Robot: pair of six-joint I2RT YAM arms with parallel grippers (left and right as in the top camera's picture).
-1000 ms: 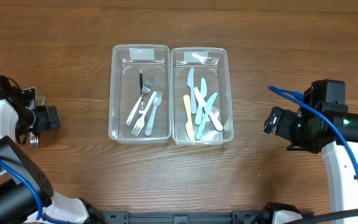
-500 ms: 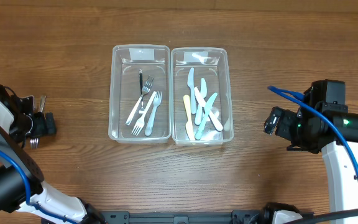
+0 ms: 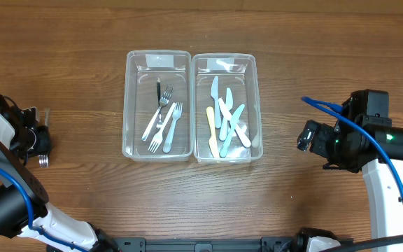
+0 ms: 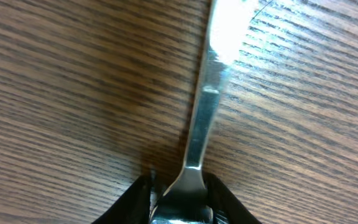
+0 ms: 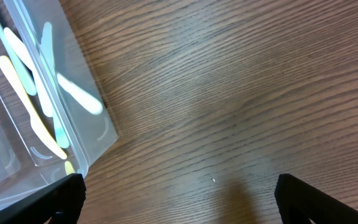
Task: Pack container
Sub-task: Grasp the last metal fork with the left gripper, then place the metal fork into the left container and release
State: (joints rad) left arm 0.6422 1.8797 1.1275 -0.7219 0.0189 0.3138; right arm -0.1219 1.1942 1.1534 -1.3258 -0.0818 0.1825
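Note:
A metal fork lies on the wood table at the far left, its tines showing below my left gripper. In the left wrist view my left gripper has its two black fingers closing in on both sides of the fork's neck. Two clear plastic containers sit side by side in the middle. The left container holds several forks. The right container holds several pastel plastic knives. My right gripper hovers open to the right of the containers, nothing between its fingers.
The right wrist view shows the knife container's corner at the left and bare wood under the right gripper. A blue cable arcs off the right arm.
My left gripper has gone from wide open to mostly closed around the fork and moved down over it. The right arm has not moved.

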